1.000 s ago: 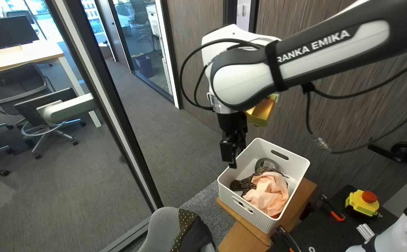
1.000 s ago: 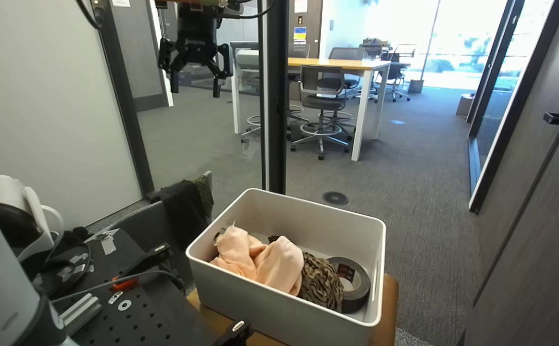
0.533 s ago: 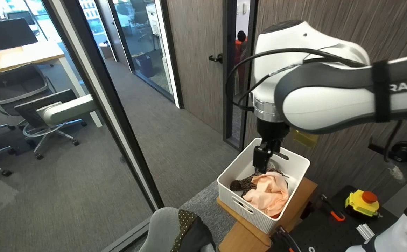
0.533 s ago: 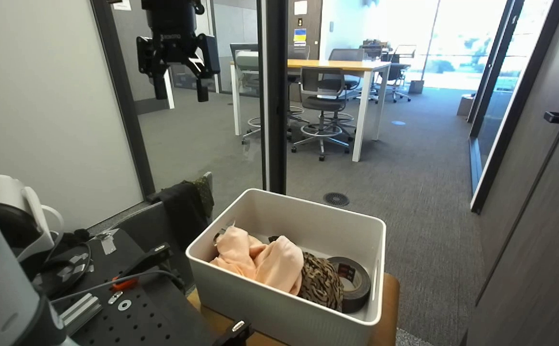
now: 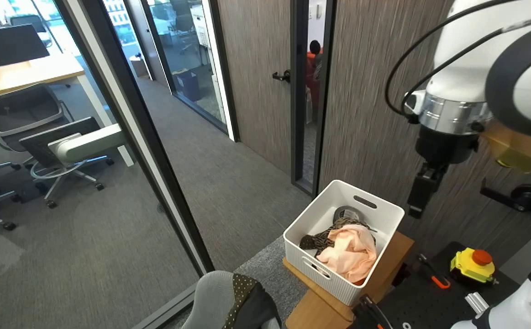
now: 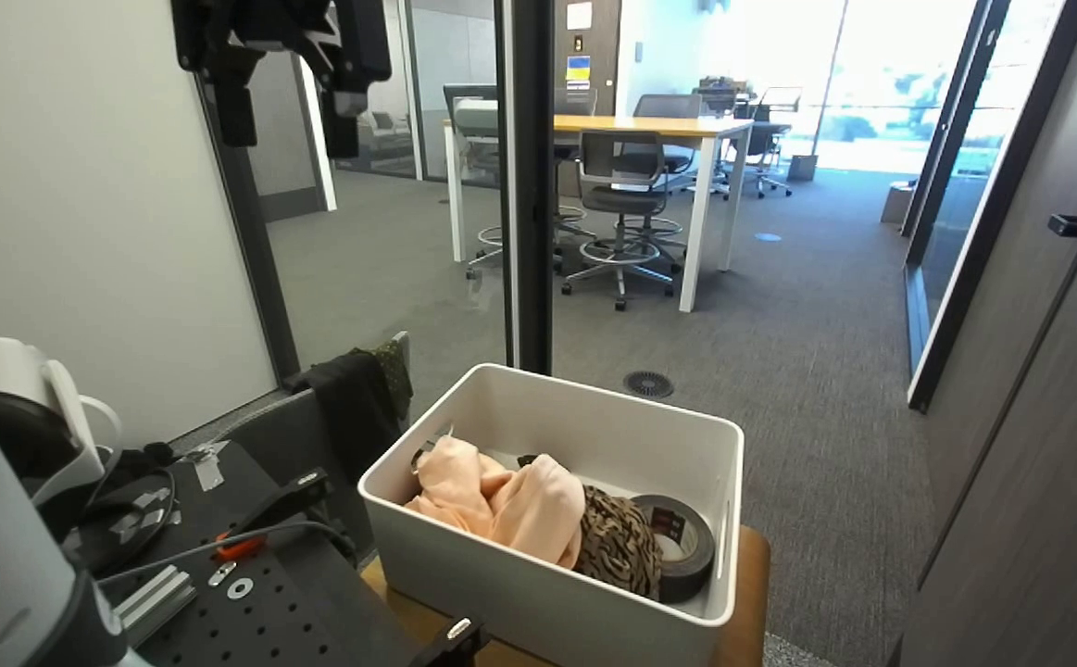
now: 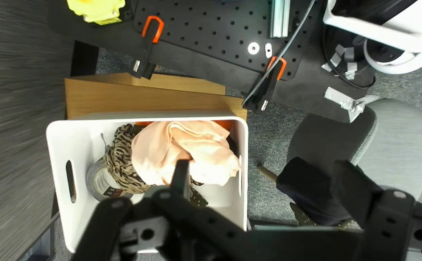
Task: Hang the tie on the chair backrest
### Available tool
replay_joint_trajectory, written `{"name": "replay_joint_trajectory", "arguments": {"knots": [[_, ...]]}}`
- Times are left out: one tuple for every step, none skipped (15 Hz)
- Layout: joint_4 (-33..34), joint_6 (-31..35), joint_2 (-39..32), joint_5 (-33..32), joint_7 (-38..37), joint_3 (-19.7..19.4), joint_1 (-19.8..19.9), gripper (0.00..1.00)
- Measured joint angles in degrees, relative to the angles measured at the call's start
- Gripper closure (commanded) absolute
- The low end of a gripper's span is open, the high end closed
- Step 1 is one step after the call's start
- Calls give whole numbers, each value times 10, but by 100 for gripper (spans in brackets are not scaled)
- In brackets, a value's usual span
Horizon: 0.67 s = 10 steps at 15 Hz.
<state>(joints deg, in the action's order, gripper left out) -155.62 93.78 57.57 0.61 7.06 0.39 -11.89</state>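
Observation:
An olive strip with pale dots, which looks like the tie, lies over the top of the grey chair backrest. It also shows in the exterior view, and its tip shows in the wrist view. A black cloth hangs beside it on the same backrest. My gripper is up in the air, to the right of the white bin and away from the chair. Its two fingers stand apart with nothing between them in the exterior view and in the wrist view.
The white bin on a wooden stand holds a peach cloth, a patterned cloth and a tape roll. A black pegboard table carries orange clamps. A glass wall with a dark post stands behind the chair.
The arm has swung away from the chair side, past the bin, to the right in one exterior picture and leftward and up in the other. The gripper stays open. The cloths and bin have not moved.

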Motion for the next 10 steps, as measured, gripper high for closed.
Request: {"name": "replay_joint_trajectory", "arguments": {"knots": [[0,-17,19,0,11,-14,6,0],[0,-29,33,-1,22,-24,11,0],[0,-37,44,-1,32,-33,16,0],[0,-43,51,-1,40,-39,20,0],[0,-47,56,-1,46,-44,23,0],[0,-49,58,-1,51,-47,25,0],[0,-50,59,-1,56,-50,27,0],[0,-50,59,-1,58,-52,29,0],[0,-51,59,-1,58,-53,32,0],[-1,-51,59,-1,58,-54,35,0]]}}
